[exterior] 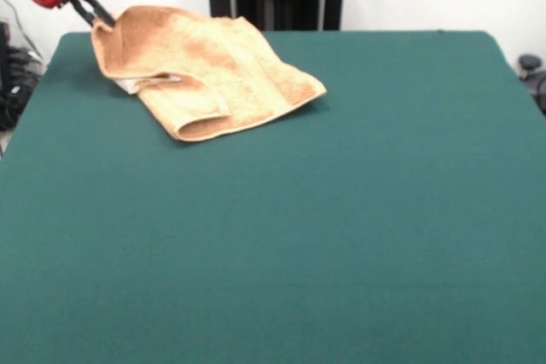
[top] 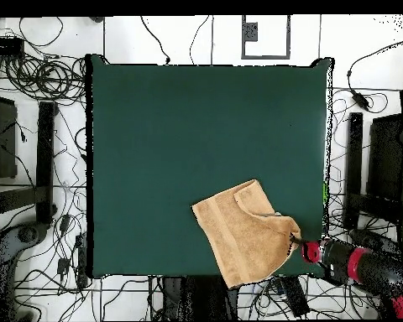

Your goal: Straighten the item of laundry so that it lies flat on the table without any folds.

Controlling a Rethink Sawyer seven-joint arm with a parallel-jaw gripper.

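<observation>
The orange-tan towel, the item of laundry [exterior: 213,66] [top: 238,231], lies crumpled at one corner of the green table [exterior: 341,210] [top: 171,134]. One flap is folded over on top, with a rolled fold along its near edge in the front view. My gripper [exterior: 92,14] [top: 299,244], red with black fingers, is at the towel's outer corner and is shut on it. That corner is pulled up and outward toward the table's edge, and a bit of white label shows under the fold.
The towel sits close to two table edges, and the gripper hangs right at the side edge. Cables [top: 37,75] and dark stands [top: 45,159] lie on the floor around the table.
</observation>
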